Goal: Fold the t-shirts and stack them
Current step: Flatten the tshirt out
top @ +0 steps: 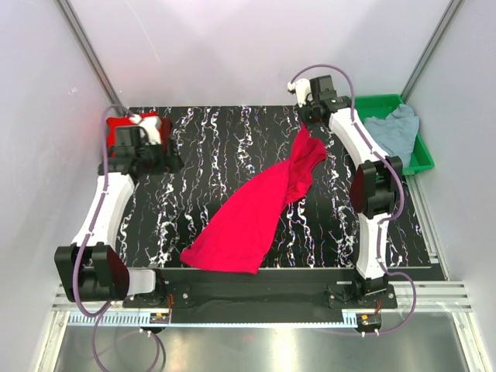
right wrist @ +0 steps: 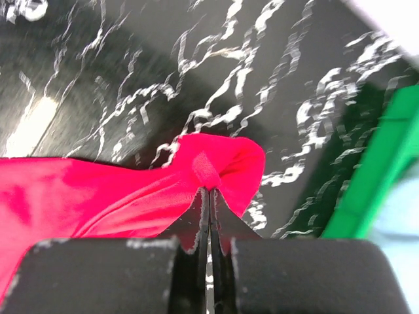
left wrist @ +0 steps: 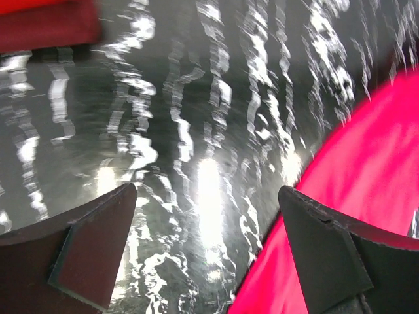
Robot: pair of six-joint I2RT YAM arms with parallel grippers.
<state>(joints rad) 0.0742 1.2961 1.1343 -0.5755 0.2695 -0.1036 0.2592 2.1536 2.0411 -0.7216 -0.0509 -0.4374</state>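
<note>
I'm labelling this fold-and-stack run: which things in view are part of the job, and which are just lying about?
Job: crimson t-shirt, pinched by the right gripper; grey-blue t-shirt, lying in the green tray; red cloth by the open left gripper, likely a shirt.
Just there: green tray; marbled table.

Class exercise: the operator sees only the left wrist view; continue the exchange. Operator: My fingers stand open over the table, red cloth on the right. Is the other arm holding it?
Observer: Yes. The right gripper is shut on the red t-shirt, pinching a fold at its far end.
Operator: Any other shirts?
Observer: A grey-blue t-shirt lies in the green tray at the table's far right corner.
</note>
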